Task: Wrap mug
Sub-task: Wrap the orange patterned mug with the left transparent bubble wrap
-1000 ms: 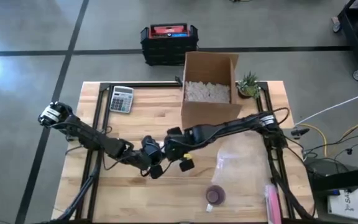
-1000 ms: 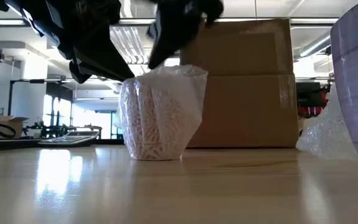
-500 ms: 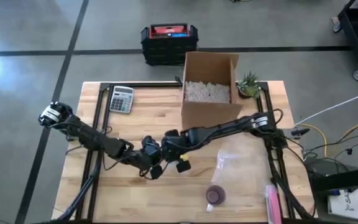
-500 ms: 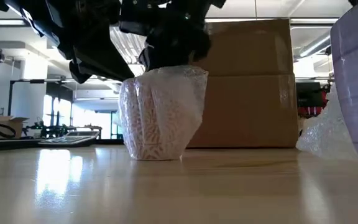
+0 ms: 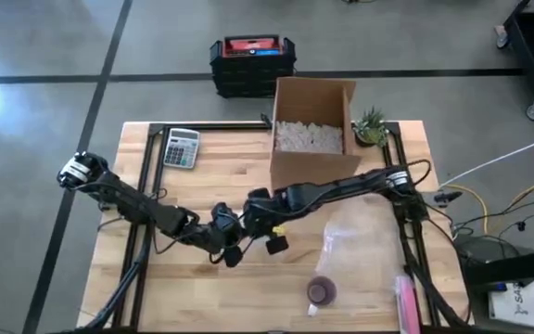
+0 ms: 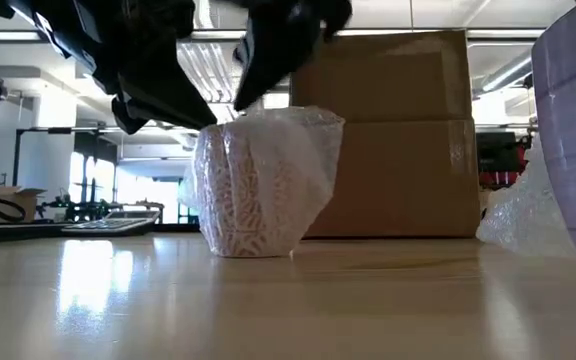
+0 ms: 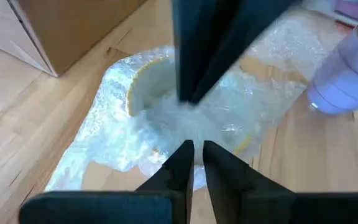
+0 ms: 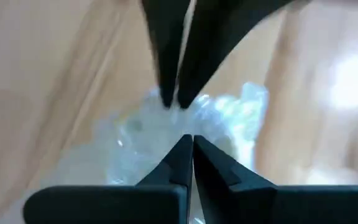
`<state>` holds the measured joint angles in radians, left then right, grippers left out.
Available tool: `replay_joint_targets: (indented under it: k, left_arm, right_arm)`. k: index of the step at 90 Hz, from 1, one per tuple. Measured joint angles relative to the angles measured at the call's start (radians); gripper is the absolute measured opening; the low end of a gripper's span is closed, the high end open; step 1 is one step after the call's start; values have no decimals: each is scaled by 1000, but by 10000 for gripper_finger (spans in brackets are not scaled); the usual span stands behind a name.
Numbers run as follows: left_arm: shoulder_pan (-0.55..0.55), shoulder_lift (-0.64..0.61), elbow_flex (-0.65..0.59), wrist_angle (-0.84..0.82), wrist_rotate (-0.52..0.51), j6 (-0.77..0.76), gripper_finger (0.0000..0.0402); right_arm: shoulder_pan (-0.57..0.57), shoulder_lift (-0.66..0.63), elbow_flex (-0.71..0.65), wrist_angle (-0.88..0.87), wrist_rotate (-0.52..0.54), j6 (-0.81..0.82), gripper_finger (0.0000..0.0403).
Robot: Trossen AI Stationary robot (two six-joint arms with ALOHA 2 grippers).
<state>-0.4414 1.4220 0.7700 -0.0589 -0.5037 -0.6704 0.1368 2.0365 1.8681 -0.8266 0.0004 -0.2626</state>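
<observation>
A mug (image 7: 137,79) stands upright at the table's middle, swathed in bubble wrap (image 6: 260,182) with only its yellowish rim showing. Both grippers meet above its mouth. My left gripper (image 5: 231,245) reaches in from the left and is shut on the wrap (image 7: 166,127) at the top. My right gripper (image 5: 251,221) comes from the right, its fingers shut, with the tips (image 8: 188,142) at the bunched wrap over the mouth. In the low view both dark grippers hang over the wrapped mug's top. My left gripper pinches bunched bubble wrap (image 7: 194,138) over the mug's mouth between its two fingertips, slanting down from the table's left. One layer or several, I cannot tell. The wrapped mug stands on the table. My right gripper has its shut fingertips against the wrap (image 8: 166,124) at the mouth, slanting down from the right; whether any wrap lies between them I cannot tell.
A pale purple mug (image 5: 321,292) stands near the front edge, with loose bubble wrap (image 5: 355,239) beside it. An open cardboard box (image 5: 311,134) of packing fill sits at the back, with a small plant (image 5: 371,125) to its right and a calculator (image 5: 182,147) at the back left.
My right gripper dipped down into the wrap at the mug's mouth, then rose and drew back a little toward the right. The wrap's top on that side now flares wider. The mug itself has stayed in place.
</observation>
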Motion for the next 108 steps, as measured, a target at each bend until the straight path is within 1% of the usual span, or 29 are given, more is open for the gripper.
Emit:
replay_joint_targets:
  k: [13, 25, 38, 59, 73, 91, 108]
  left_arm:
    - [0, 0, 0, 1, 1, 0, 22]
    - [0, 0, 0, 0, 2, 0, 22]
    - [0, 0, 0, 3, 2, 0, 22]
    - [0, 0, 0, 4, 6, 0, 22]
    - [0, 0, 0, 7, 8, 0, 22]
    - [0, 0, 0, 7, 9, 0, 22]
    - [0, 0, 0, 7, 9, 0, 22]
  right_arm:
    - [-2, -17, -1, 2, 0, 0, 0]
    - [-5, -4, -36, 25, 0, 0, 0]
    - [-5, 62, -76, 53, -1, 15, 0]
    - [-4, 119, -75, 69, -1, 16, 0]
    - [-4, 79, -68, 32, -1, 16, 0]
    - [-5, -27, -49, 34, 0, 17, 0]
    - [-6, -13, -56, 55, -1, 27, 0]
